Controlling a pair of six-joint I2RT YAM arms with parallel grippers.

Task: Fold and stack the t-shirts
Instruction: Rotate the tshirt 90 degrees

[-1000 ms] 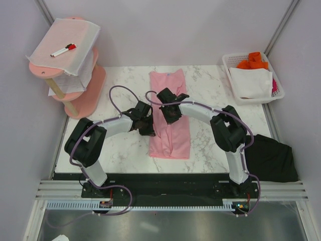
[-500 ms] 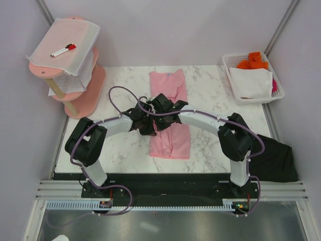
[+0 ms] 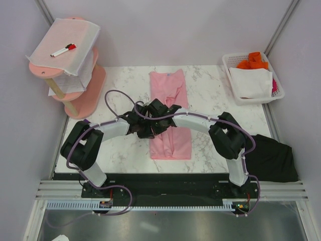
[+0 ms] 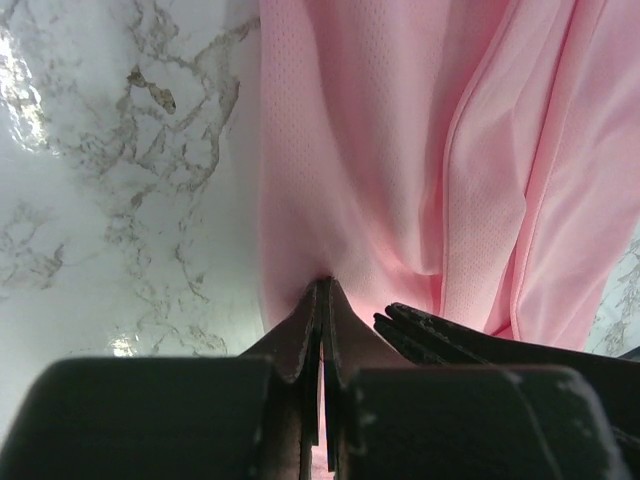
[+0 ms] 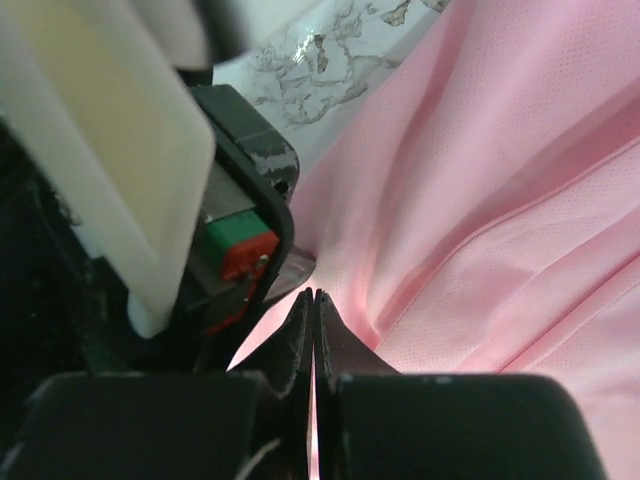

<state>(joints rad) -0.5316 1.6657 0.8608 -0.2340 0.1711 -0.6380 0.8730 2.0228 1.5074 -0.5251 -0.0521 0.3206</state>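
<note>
The light pink t-shirt [image 3: 173,100] lies folded into a long strip down the middle of the marble table [image 3: 197,147]. Both grippers meet at its left edge, about halfway along. My left gripper [image 3: 147,130] [image 4: 322,285] is shut, its tips resting on the pink cloth. Just to its right, my right gripper [image 3: 159,122] [image 5: 313,294] is also shut, empty, over the same cloth. Its black fingers [image 4: 440,335] show in the left wrist view. The black t-shirt [image 3: 271,158] lies crumpled at the table's right front corner, behind the right arm.
A pink tiered shelf [image 3: 88,93] stands at the back left, draped with a white mesh sheet [image 3: 65,50] that carries a red marker [image 3: 63,49]. A white basket [image 3: 253,78] with orange and white cloths sits at the back right.
My right gripper has swung left across the pink t-shirt and now sits against the left gripper. The left gripper has barely moved. Both stayed shut.
</note>
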